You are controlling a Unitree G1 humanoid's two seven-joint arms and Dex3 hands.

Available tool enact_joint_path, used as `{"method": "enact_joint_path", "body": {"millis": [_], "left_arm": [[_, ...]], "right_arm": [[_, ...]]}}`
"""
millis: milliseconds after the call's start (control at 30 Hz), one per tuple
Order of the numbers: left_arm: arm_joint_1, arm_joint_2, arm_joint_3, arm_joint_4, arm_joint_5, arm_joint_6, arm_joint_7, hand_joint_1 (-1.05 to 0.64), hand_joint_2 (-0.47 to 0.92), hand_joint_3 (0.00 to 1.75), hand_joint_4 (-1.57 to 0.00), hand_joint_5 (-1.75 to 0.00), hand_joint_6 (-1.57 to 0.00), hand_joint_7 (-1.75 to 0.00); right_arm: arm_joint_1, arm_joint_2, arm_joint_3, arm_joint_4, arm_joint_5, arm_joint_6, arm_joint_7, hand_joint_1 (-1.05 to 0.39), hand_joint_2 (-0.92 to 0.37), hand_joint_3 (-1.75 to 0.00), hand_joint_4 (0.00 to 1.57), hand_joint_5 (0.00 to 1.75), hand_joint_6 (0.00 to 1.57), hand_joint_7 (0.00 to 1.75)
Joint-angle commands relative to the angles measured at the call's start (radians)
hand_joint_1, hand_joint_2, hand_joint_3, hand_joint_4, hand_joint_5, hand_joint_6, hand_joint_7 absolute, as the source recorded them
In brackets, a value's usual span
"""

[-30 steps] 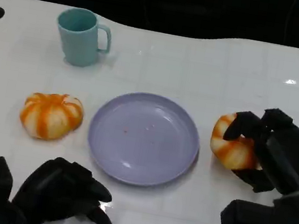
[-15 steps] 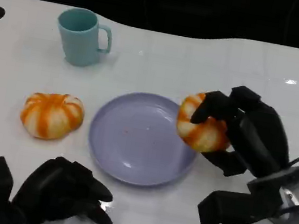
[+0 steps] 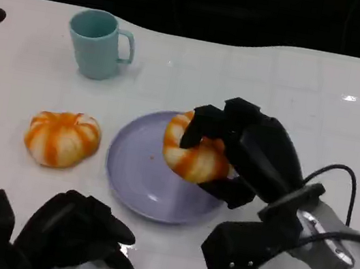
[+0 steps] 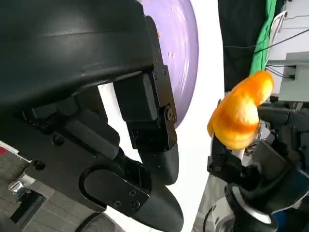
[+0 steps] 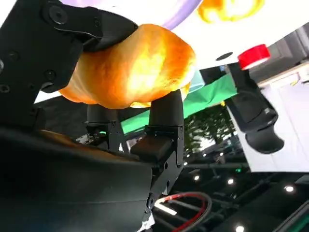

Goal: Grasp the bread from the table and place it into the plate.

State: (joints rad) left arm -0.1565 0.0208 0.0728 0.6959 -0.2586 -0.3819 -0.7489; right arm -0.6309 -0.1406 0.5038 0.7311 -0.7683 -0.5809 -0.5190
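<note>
l to r we see our left hand (image 3: 73, 237) curled in w/ nothing in it at the table's (image 3: 298, 92) near edge, a 2nd bread (image 3: 62, 137) by the teal mug (image 3: 100, 44), then our right hand (image 3: 242, 155) gripping the bread (image 3: 194, 154) over the purple plate (image 3: 138, 176).

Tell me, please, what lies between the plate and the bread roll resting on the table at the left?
Only bare white table lies between the plate and the resting bread roll, as the head view shows.

Lab or studio: white table (image 3: 299, 85), black backdrop, green cloth (image 4: 264, 34), ceiling lights (image 5: 230, 181)
</note>
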Motion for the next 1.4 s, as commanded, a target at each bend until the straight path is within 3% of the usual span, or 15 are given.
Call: {"method": "enact_joint_path", "body": {"millis": [33,167,267,333,433,467,500,600,767,967,1400], "left_arm": [[0.018,0.016,-0.003,-0.018,0.003,0.013,0.009,-1.05,0.77,0.00,-1.57,-0.24,-1.57,-0.02],[0.023,0.015,-0.006,-0.029,0.005,0.017,0.016,-1.05,0.76,0.00,-1.57,-0.24,-1.57,-0.03],[0.021,0.014,-0.006,-0.024,-0.001,0.010,0.005,-1.05,0.77,0.00,-1.57,-0.24,-1.57,-0.02],[0.023,0.015,-0.007,-0.028,-0.003,0.017,0.006,-1.05,0.76,0.00,-1.57,-0.23,-1.57,-0.02],[0.027,0.014,-0.008,-0.037,-0.003,0.024,0.010,-1.05,0.76,0.00,-1.57,-0.23,-1.57,-0.02],[0.028,0.014,-0.009,-0.040,-0.003,0.025,0.011,-1.05,0.76,0.00,-1.57,-0.23,-1.57,-0.02],[0.027,0.013,-0.008,-0.038,-0.004,0.023,0.010,-1.05,0.76,0.00,-1.57,-0.23,-1.57,-0.02],[0.025,0.010,-0.005,-0.033,-0.008,0.018,0.005,-1.05,0.76,0.00,-1.57,-0.23,-1.57,-0.02],[0.027,0.011,-0.007,-0.036,-0.005,0.022,0.013,-1.05,0.76,0.00,-1.57,-0.23,-1.57,-0.02],[0.029,0.013,-0.008,-0.039,-0.004,0.024,0.013,-1.05,0.76,0.00,-1.57,-0.23,-1.57,-0.02],[0.030,0.011,-0.009,-0.050,-0.010,0.038,0.013,-1.05,0.75,0.00,-1.57,-0.23,-1.57,-0.02]], "right_arm": [[-0.042,0.022,0.002,0.067,0.017,-0.022,0.010,-0.12,-0.26,-1.40,0.98,1.75,0.75,1.74],[-0.059,0.034,0.004,0.111,0.016,-0.038,0.016,-0.14,-0.31,-1.41,0.96,1.75,0.76,1.69],[-0.066,0.034,0.009,0.122,0.009,-0.030,0.035,-0.19,-0.36,-1.36,0.89,1.67,0.78,1.41],[-0.065,0.031,0.010,0.119,0.013,-0.026,0.060,-0.26,-0.52,-0.95,0.84,1.43,0.80,0.99],[-0.061,0.024,0.012,0.107,0.025,-0.014,0.136,-0.34,-0.70,-0.57,0.73,1.23,0.77,0.62],[-0.060,0.020,0.013,0.101,0.027,-0.006,0.166,-0.41,-0.83,-0.37,0.64,1.07,0.70,0.44],[-0.058,0.017,0.013,0.093,0.030,0.007,0.201,-0.43,-0.87,-0.30,0.60,1.00,0.68,0.37],[-0.050,0.010,0.012,0.061,0.041,0.052,0.295,-0.62,-0.92,-0.32,0.41,0.64,0.52,0.14],[-0.030,-0.004,0.016,-0.017,0.032,0.144,0.414,-0.76,-0.92,-0.39,0.21,0.48,0.37,0.02],[-0.003,-0.018,0.013,-0.084,0.030,0.201,0.458,-0.80,-0.92,-0.42,0.17,0.48,0.33,0.00],[0.058,-0.055,-0.008,-0.181,0.058,0.198,0.466,-0.80,-0.92,-0.44,0.20,0.52,0.34,0.02]]}}
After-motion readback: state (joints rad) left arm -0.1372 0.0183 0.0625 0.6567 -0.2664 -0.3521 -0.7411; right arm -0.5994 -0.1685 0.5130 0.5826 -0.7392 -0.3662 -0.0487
